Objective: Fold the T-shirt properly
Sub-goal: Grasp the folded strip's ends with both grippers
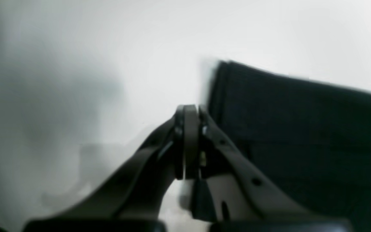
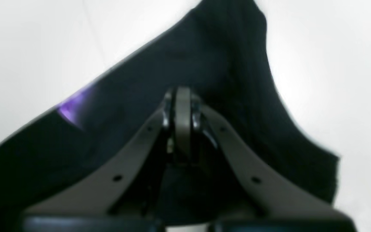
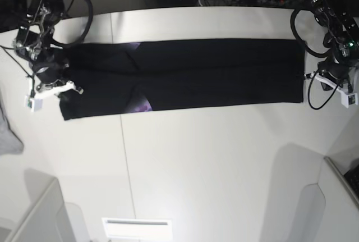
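— Both hands, left hand [image 1: 190,111] and right hand [image 2: 182,93], look pressed together, gripping nothing?
— Yes. T-shirt [image 3: 213,73] lies folded lengthwise across the far table [image 3: 213,174], probably awaiting crosswise folding.

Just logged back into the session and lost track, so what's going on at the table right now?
The two-arm robot is folding a black T-shirt, which lies on the white table as a long narrow band, with a bit of purple print showing near one end. The left gripper is shut and sits just off the band's end, not holding cloth. The right gripper is also shut, over the sleeve end of the shirt; whether it pinches fabric cannot be told. A light grey cloth lies at the table's edge.
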You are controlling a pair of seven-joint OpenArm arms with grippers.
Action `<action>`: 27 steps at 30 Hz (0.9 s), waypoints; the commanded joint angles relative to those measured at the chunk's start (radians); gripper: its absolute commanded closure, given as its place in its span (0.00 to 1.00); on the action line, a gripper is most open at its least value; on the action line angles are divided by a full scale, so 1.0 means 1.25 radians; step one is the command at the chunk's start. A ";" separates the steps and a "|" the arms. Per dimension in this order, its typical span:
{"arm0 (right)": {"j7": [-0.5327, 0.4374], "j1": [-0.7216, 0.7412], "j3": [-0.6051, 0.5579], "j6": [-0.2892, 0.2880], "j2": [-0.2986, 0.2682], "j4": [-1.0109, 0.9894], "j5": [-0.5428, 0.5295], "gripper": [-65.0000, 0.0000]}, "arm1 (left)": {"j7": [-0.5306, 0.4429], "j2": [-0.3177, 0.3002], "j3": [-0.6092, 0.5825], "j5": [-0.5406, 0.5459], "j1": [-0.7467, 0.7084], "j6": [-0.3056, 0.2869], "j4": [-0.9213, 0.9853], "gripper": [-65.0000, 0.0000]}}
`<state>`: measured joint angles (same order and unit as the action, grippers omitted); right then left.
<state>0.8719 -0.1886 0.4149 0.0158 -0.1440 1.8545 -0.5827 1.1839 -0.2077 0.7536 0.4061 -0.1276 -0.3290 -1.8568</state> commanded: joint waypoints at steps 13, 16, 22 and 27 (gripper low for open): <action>-0.013 -0.085 -0.031 -0.092 0.005 0.103 -0.007 1.00 | 0.027 -0.015 0.229 0.282 -0.128 -0.107 -0.027 0.44; -0.013 -0.087 -0.031 -0.102 0.024 0.103 -0.007 1.00 | 0.027 -0.014 0.228 0.301 -0.127 -0.107 -0.027 0.06; -0.012 -0.095 -0.031 -0.103 0.035 0.103 -0.006 1.00 | 0.027 -0.017 0.177 0.278 -0.079 -0.142 0.044 0.00; -0.012 -0.100 -0.031 -0.103 0.035 0.104 -0.007 1.00 | -0.039 -0.012 0.115 0.220 -0.065 -0.144 0.110 0.00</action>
<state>0.8742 -0.3164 0.3717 -0.1051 -0.0933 1.9682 -0.5793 1.1484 -0.2047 0.8913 0.6697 -0.2123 -0.5026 -1.7054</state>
